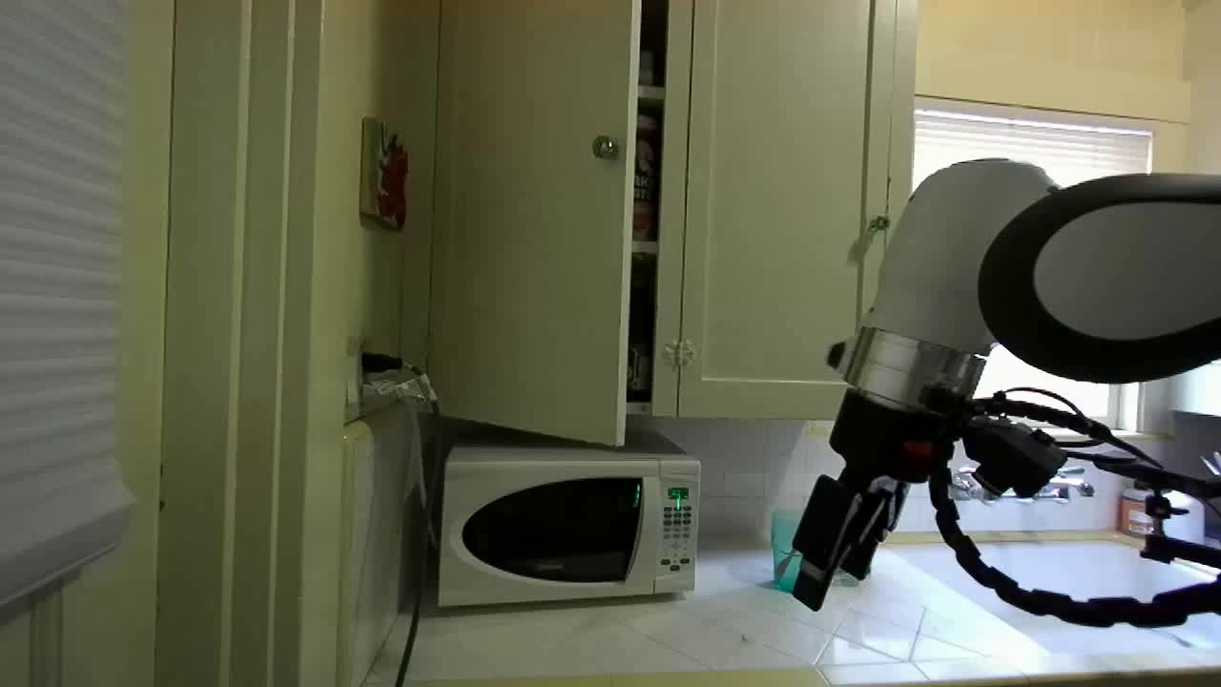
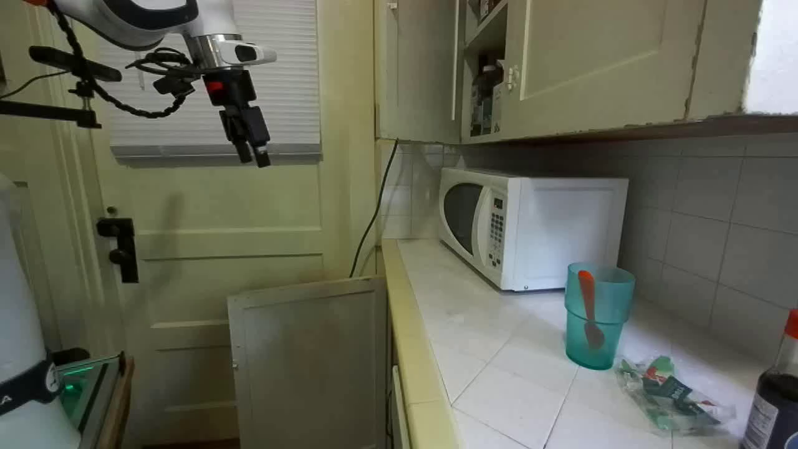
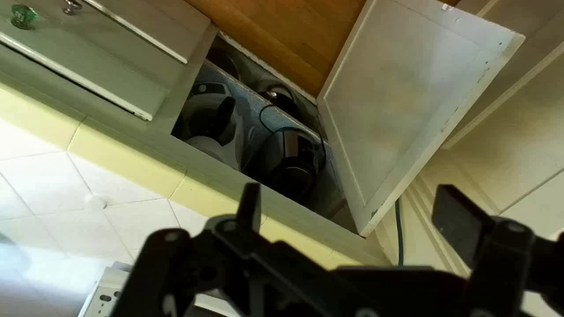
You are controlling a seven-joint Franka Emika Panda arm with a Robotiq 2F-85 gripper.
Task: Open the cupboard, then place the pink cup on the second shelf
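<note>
Standing on white tiled counter (image 2: 486, 349): microwave (image 2: 564, 224). Above microwave is cream cupboard (image 1: 782, 210), flat door (image 1: 534, 239) partly open, containers (image 1: 647, 176) on shelves (image 1: 651, 93) behind it. Just beside microwave, teal cup (image 2: 586, 354); well apart from microwave, in room, white blind (image 2: 296, 75). Arm (image 1: 954, 258) is bent, gripper (image 1: 833, 579) pointing downward with slant, also apart from microwave, as I see from here. Fingers (image 3: 461, 224) are parted widely, having only air between them.

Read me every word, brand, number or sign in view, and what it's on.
"AK", part of a word: container in the cupboard; lettering below it unclear.
"A": black band on the robot arm.
Too small or blurred: microwave panel, clear packet, red-capped bottle, other cupboard items.
Wrist view: nothing readable.
</note>
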